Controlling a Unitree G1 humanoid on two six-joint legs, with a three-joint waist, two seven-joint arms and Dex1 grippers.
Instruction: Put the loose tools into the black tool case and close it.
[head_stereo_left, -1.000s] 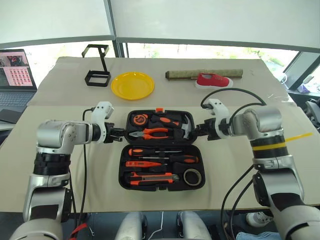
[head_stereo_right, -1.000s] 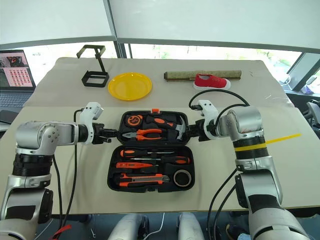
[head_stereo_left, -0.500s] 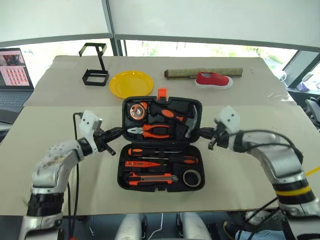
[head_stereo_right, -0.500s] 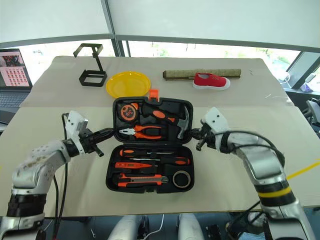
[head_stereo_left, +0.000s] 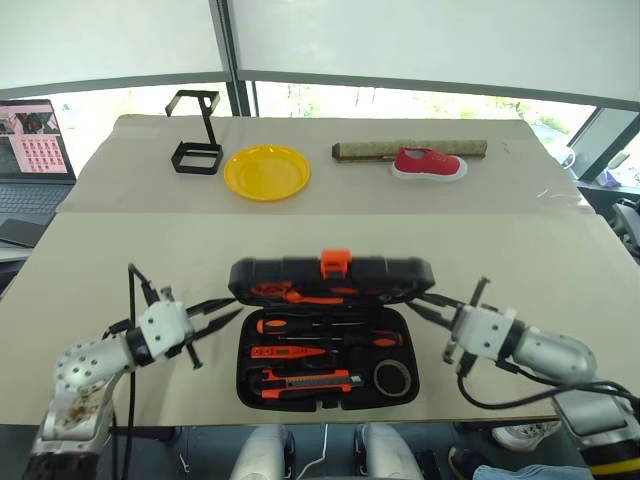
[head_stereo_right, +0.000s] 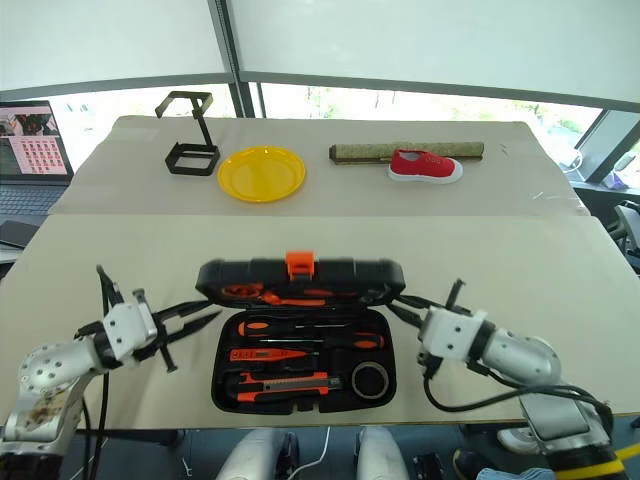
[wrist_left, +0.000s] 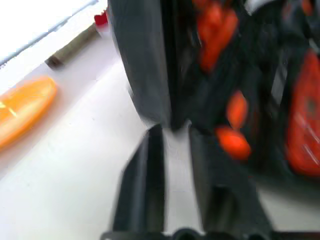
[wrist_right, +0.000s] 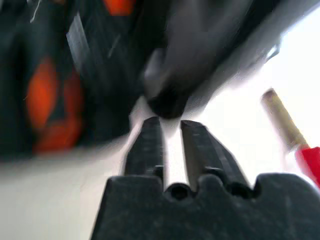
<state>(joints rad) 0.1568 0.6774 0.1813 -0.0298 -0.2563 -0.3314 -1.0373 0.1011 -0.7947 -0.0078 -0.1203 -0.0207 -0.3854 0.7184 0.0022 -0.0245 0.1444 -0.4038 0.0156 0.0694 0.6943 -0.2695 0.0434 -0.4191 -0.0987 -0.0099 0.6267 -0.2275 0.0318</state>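
You had the tool case (head_stereo_left: 330, 325) near the desk's (head_stereo_left: 560, 260) front edge, tools seated, lid half lowered. Left gripper (head_stereo_left: 222, 312) and right gripper (head_stereo_left: 428, 306) flanked it, fingers slightly apart, empty. Next, I'd judge: press the lid shut, snap the latch (head_stereo_left: 336, 262).

Silver-grey arms, white wrist blocks, black-fingered left end effector (head_stereo_left: 215, 318), black cables, possibly scuffed paint

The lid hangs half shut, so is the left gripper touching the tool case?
Cannot tell. In the left eye view the left gripper, jaws open, ends at the black tool case; neither contact nor gap shows plainly.
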